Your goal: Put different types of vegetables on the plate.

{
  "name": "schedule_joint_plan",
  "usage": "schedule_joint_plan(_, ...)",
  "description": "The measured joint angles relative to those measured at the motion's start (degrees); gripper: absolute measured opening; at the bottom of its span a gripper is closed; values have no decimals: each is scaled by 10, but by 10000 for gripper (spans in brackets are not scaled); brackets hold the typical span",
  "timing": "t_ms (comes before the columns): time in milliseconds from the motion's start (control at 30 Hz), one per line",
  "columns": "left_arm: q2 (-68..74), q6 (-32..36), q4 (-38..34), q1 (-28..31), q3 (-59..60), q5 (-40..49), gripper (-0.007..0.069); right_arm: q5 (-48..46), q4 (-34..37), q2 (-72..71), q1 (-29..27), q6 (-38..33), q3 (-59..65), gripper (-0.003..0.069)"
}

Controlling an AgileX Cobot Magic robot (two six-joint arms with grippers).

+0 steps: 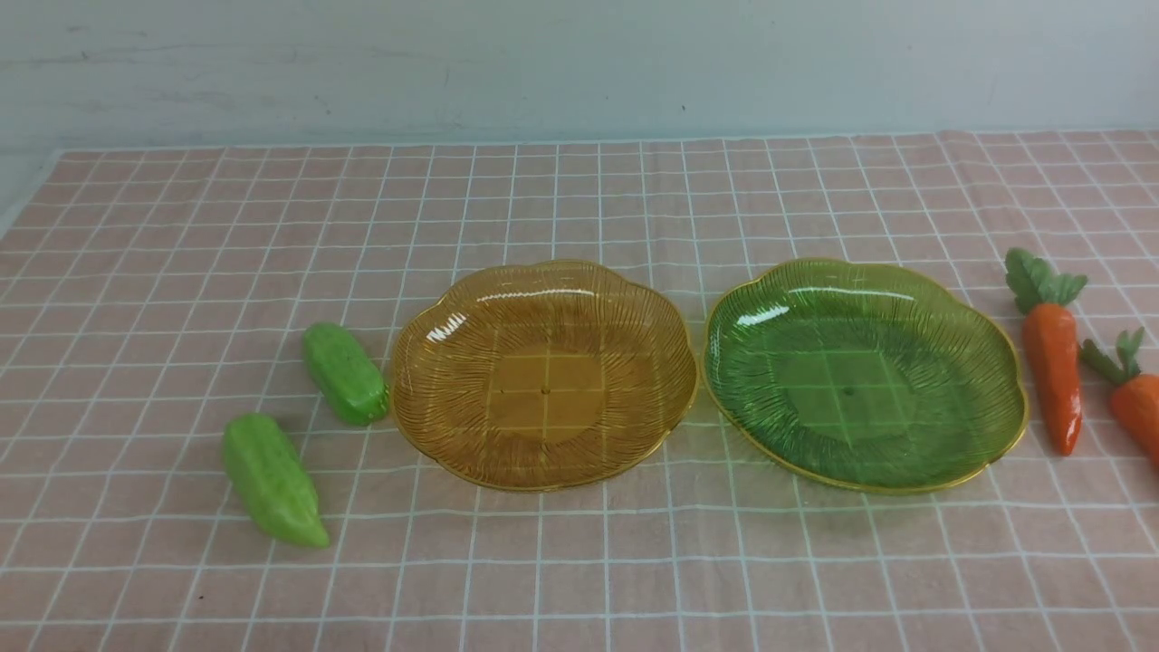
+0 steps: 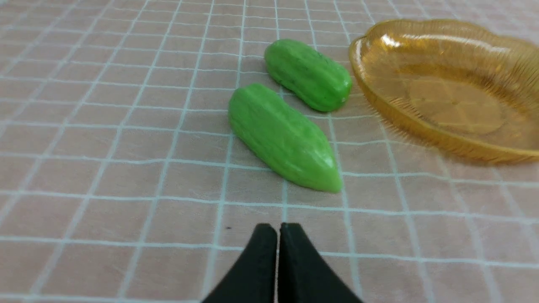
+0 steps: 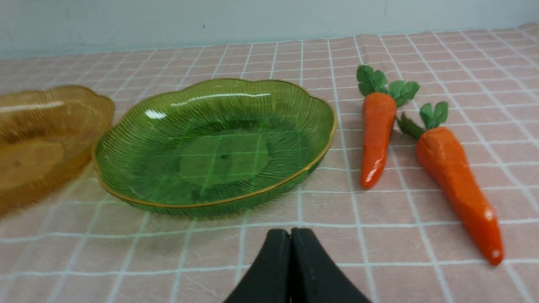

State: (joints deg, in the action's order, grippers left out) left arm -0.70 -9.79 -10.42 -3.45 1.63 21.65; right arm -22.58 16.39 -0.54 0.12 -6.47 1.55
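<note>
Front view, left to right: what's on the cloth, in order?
nearer green gourd → farther green gourd → amber plate → green plate → full carrot → carrot cut by the right edge

On the tablecloth [image 1: 181, 226] in front of me, the left plate [image 1: 543, 376] and the right plate [image 1: 860, 380] sit side by side. The far gourd [image 1: 344, 373] lies just left of the left plate, and the near gourd [image 1: 272, 480] lies closer to me. The first carrot [image 1: 1053, 371] lies just right of the right plate, with the second carrot [image 1: 1139, 403] beside it, farther right.
</note>
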Motion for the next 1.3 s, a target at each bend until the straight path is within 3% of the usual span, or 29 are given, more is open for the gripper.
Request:
schedule_joint_plan(133,0,-122,-218,0,0,-1,-3,-1,162,0,0,79,0,-15)
schedule_joint_plan(267,0,-147,-313,0,0,-11,-3,5,306,0,0,115,0,-15)
schedule_joint_plan(500,0,-140,-348,0,0,-16,-3,19,346,0,0,111,0,-15)
schedule_joint_plan(700,4,-88,-347,0,-52,23,-3,18,337,3,0,37,-48,-15)
schedule_joint_plan(800,49,-53,-316,0,-110,73,-3,16,309,30,0,22,-92,-13)
schedule_joint_plan(967,166,-15,-237,0,-193,199,-3,-46,163,189,0,65,-207,-13)
schedule_joint_plan(1100,254,18,-183,0,-241,276,-3,-113,38,317,0,150,-285,-13)
schedule_joint_plan(1300,352,32,-134,0,-269,306,-3,-174,-184,531,0,292,-397,-10)
